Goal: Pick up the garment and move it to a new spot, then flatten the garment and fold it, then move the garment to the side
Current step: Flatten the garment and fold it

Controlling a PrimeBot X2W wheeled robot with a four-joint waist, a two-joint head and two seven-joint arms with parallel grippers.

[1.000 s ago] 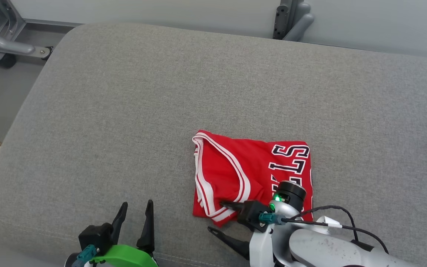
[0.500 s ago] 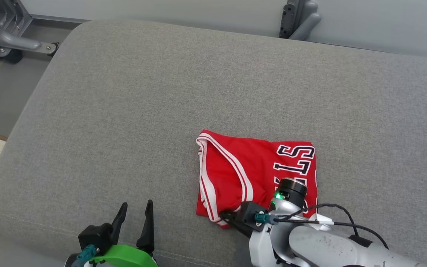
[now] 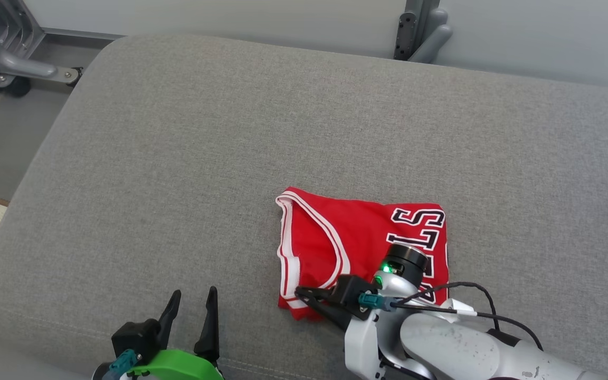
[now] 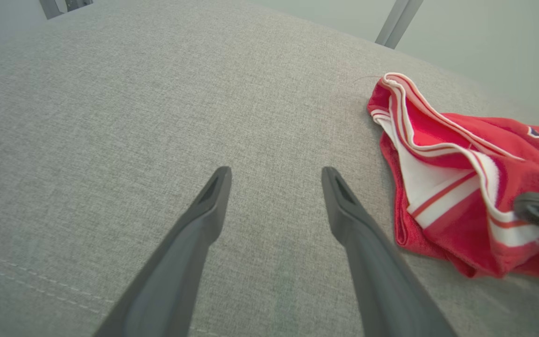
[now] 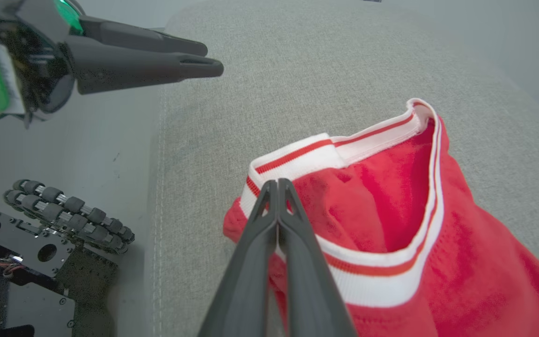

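Red jersey (image 3: 325, 243), black letters (image 3: 419, 228) "LS"; right gripper (image 3: 301, 292) tight on its hem

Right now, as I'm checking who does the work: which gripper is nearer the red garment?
Right. The right gripper is shut on the red garment at its near left corner; the left gripper hangs open over the cushion, apart, to its left.

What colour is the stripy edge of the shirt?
The shirt edge is white with a thin red stripe; clearest in the right wrist view.
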